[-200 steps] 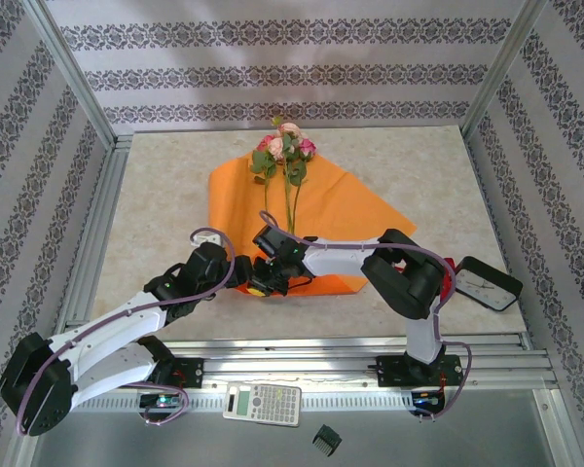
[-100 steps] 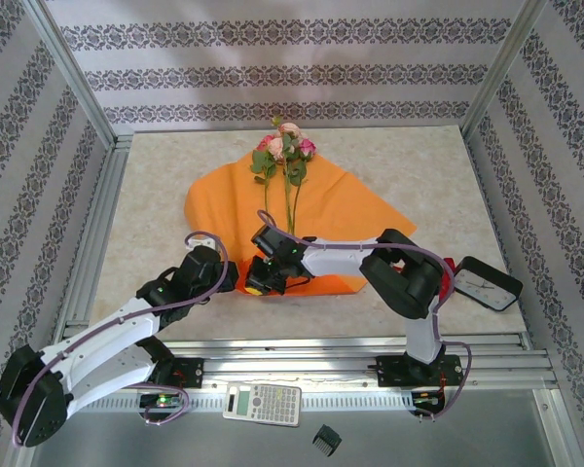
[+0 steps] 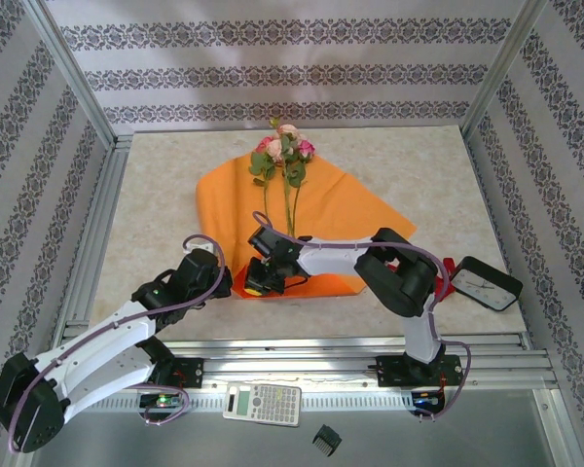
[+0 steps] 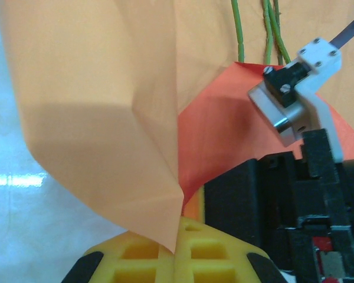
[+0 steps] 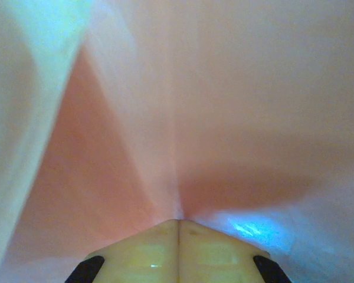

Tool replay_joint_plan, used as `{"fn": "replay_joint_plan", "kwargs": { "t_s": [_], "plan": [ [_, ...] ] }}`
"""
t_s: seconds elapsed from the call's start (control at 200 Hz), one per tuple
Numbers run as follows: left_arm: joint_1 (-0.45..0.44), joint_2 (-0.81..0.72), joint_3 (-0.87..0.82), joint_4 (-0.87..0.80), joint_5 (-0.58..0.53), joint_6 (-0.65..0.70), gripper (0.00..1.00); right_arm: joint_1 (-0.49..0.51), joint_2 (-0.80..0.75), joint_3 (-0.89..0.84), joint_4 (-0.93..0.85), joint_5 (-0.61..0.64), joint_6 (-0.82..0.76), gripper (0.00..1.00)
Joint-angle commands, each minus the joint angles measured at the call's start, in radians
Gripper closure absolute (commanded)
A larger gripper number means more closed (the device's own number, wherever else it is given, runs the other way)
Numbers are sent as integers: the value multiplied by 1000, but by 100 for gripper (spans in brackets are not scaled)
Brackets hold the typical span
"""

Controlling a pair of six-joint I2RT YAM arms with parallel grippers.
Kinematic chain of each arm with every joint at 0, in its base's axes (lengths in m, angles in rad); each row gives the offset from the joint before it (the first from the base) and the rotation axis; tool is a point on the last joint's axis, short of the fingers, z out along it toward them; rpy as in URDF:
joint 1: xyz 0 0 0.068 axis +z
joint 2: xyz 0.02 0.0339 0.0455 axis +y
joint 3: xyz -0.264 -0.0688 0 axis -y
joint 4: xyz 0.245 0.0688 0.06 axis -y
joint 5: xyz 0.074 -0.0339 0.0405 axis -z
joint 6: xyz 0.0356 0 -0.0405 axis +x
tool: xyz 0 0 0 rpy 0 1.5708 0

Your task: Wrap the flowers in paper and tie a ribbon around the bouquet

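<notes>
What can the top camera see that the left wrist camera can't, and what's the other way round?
Top camera: the pink heads of the flowers and the calculator. Left wrist camera: close up, the left gripper shut on a fold of the paper. Both: the orange paper, the green stems and the right gripper.

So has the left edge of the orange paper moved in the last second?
Yes. The paper now has its left edge further left, away from the flowers, which stayed put.

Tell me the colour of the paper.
Bright orange; the paper shows best in the top external view.
</notes>
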Motion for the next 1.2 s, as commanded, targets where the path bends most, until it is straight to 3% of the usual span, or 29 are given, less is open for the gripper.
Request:
{"fn": "replay_joint_plan", "kwargs": {
  "t_s": [0.0,0.255,0.545,0.844,1.199],
  "plan": [
    [10,-10,11,-40,-13,35,96,-18,-52,45,-43,58,-39,93],
    [10,27,41,-26,0,67,96,-52,79,160,-55,28,-36,94],
    [10,124,122,-8,71,154,97,-49,119,153,-3,7,-15,92],
    [-17,285,226,21,206,367,100,-131,-130,39,-24,45,-24,67],
    [-138,530,324,95,342,615,100,-282,-417,-329,-2,78,-1,74]
  ]
}}
